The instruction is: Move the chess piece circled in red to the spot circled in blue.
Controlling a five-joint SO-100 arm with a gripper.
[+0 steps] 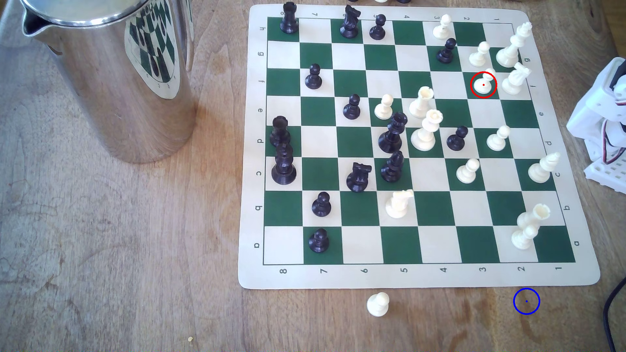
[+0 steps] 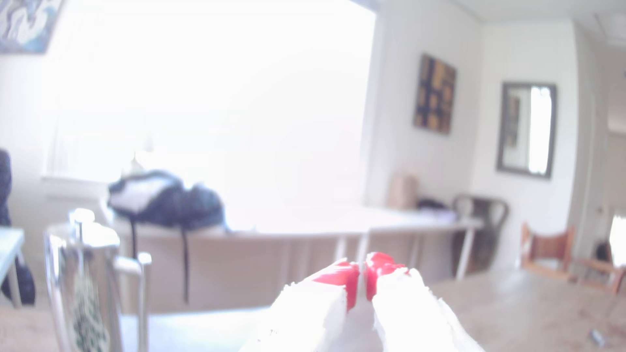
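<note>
Pawn ringed in red stands on a green square near the board's far right corner in the exterior view, untouched. Hand, red-tipped, is closed on nothing, raised toward the room. Blue-ringed spot marks bare bench.

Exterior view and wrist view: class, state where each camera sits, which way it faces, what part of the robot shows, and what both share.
Exterior view: above the table, looking down on the chessboard; white arm base at its right edge.
Wrist view: on the arm, facing out across the room; gripper, red tips nearly together.
Shared: the steel jug.
</note>
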